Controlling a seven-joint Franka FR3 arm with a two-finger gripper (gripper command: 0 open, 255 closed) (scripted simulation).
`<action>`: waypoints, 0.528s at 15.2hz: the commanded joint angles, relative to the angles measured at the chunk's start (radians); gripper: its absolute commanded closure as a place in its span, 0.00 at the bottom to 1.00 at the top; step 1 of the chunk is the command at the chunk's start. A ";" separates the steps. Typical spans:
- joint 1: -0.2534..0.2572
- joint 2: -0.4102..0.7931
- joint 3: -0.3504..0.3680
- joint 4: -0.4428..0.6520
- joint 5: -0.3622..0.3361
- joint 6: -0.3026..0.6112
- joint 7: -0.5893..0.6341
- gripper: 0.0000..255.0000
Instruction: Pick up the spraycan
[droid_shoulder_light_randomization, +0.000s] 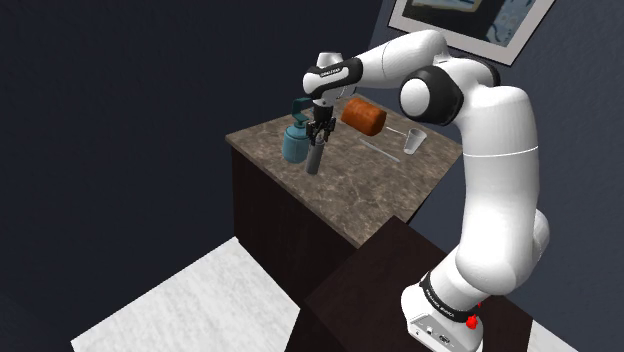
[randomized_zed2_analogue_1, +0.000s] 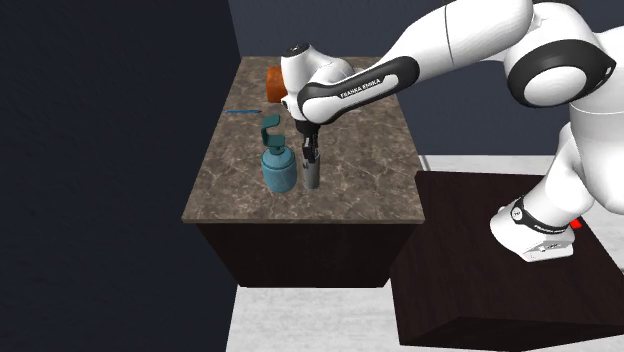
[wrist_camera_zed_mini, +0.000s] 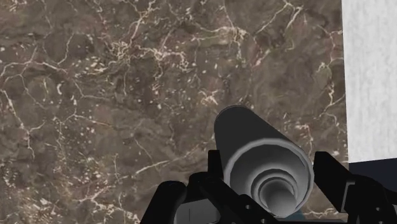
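The spraycan (droid_shoulder_light_randomization: 316, 158) (randomized_zed2_analogue_1: 310, 172) (wrist_camera_zed_mini: 254, 149) is a plain grey cylinder with a ringed top. It hangs slightly tilted under my black gripper (droid_shoulder_light_randomization: 320, 128) (randomized_zed2_analogue_1: 307, 143) (wrist_camera_zed_mini: 273, 175), which is shut on its upper end. In the wrist view the fingers (wrist_camera_zed_mini: 334, 181) clasp the can on both sides. Its lower end is just over the dark marble tabletop (droid_shoulder_light_randomization: 380, 190) (randomized_zed2_analogue_1: 360, 170) (wrist_camera_zed_mini: 95, 95); I cannot tell whether it touches. A teal spray bottle (droid_shoulder_light_randomization: 296, 140) (randomized_zed2_analogue_1: 277, 165) stands right beside the can.
An orange-brown cylinder (droid_shoulder_light_randomization: 362, 117) (randomized_zed2_analogue_1: 273, 82) lies at the table's far side. A clear glass (droid_shoulder_light_randomization: 414, 141) stands near the arm, and a thin blue stick (randomized_zed2_analogue_1: 240, 110) lies near a table edge. The dark stand (randomized_zed2_analogue_1: 500, 270) sits beside the table, with pale floor (droid_shoulder_light_randomization: 190, 300) below.
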 joint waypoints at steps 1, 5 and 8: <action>0.000 0.002 0.000 0.000 0.000 0.000 0.000 1.00; 0.000 0.002 0.000 0.001 0.000 -0.001 0.001 1.00; 0.001 -0.009 -0.001 -0.001 -0.002 -0.010 0.001 1.00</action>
